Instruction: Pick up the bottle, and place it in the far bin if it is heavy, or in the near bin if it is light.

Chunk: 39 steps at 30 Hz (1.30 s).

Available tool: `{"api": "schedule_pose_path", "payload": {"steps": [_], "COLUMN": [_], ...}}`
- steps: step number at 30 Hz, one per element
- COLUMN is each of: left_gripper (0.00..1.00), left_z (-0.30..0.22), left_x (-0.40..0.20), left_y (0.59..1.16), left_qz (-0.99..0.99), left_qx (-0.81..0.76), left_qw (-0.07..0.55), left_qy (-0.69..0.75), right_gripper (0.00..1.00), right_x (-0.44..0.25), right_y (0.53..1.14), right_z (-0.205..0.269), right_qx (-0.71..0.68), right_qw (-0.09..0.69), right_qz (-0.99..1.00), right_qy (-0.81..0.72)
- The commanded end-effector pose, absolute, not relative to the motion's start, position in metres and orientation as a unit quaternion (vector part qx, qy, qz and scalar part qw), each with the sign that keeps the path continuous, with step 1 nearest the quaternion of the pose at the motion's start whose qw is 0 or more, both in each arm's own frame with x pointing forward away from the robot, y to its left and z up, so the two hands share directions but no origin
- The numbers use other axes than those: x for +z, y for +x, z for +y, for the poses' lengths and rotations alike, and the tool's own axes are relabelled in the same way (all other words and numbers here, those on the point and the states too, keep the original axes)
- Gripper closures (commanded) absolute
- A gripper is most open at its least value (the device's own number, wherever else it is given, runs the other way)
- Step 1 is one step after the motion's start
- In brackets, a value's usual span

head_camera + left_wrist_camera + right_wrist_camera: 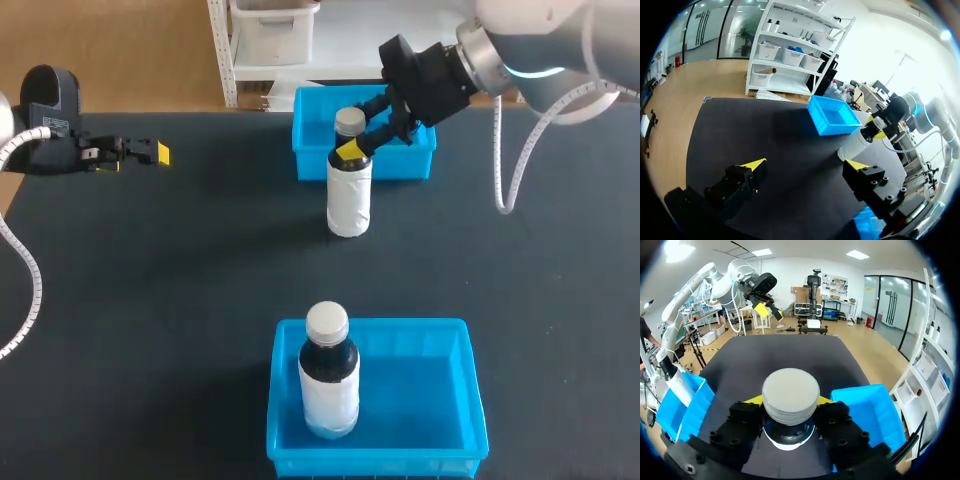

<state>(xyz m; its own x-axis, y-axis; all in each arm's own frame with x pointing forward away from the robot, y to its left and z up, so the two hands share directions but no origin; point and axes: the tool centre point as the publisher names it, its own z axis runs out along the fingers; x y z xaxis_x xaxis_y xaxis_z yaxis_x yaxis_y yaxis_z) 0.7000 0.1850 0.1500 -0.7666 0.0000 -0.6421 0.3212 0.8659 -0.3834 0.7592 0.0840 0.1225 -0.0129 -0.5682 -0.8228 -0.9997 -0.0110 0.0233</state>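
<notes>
Bottle stands upright on the bench, long axis vertical, just before the far bin. Right hand pinches its neck. Left hand, spread, sits well apart.

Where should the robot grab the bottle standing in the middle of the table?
At the dark neck just under the cap, coming from the far right. The bottle stands upright, and its neck is narrower than the cap above, so a grip there fits snugly and probably won't slip off. The right gripper is there now.
</notes>
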Motion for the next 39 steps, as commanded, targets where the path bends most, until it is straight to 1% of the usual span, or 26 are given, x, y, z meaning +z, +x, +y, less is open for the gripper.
{"api": "schedule_pose_path", "payload": {"steps": [1,3,4,5,7,8,15,24,31,39], "left_gripper": [0.0,0.0,0.0,0.0,0.0,0.0,0.0,0.0,0.0,0.0], "left_z": [0.185,0.185,0.185,0.185,0.185,0.185,0.185,0.185,0.185,0.185], "left_x": [0.15,0.15,0.15,0.15,0.15,0.15,0.15,0.15,0.15,0.15], "left_y": [0.7,0.7,0.7,0.7,0.7,0.7,0.7,0.7,0.7,0.7], "left_qz": [0.908,0.908,0.908,0.908,0.908,0.908,0.908,0.908,0.908,0.908], "left_qx": [-0.243,-0.243,-0.243,-0.243,-0.243,-0.243,-0.243,-0.243,-0.243,-0.243], "left_qw": [0.33,0.33,0.33,0.33,0.33,0.33,0.33,0.33,0.33,0.33], "left_qy": [0.088,0.088,0.088,0.088,0.088,0.088,0.088,0.088,0.088,0.088], "right_gripper": [0.56,0.61,0.67,0.74,0.98,1.0,1.0,1.0,1.0,1.0], "right_x": [0.122,0.123,0.123,0.124,0.126,0.128,0.147,0.19,0.23,0.268], "right_y": [0.759,0.758,0.758,0.757,0.756,0.755,0.748,0.723,0.679,0.607], "right_z": [0.084,0.085,0.085,0.085,0.084,0.084,0.074,0.044,0.025,0.006], "right_qx": [0.338,0.338,0.338,0.338,0.336,0.336,0.328,0.313,0.306,0.31], "right_qw": [0.321,0.321,0.322,0.322,0.324,0.325,0.332,0.34,0.349,0.354], "right_qz": [0.625,0.624,0.624,0.623,0.622,0.622,0.619,0.625,0.622,0.624], "right_qy": [-0.626,-0.627,-0.627,-0.627,-0.628,-0.629,-0.631,-0.629,-0.631,-0.624]}}
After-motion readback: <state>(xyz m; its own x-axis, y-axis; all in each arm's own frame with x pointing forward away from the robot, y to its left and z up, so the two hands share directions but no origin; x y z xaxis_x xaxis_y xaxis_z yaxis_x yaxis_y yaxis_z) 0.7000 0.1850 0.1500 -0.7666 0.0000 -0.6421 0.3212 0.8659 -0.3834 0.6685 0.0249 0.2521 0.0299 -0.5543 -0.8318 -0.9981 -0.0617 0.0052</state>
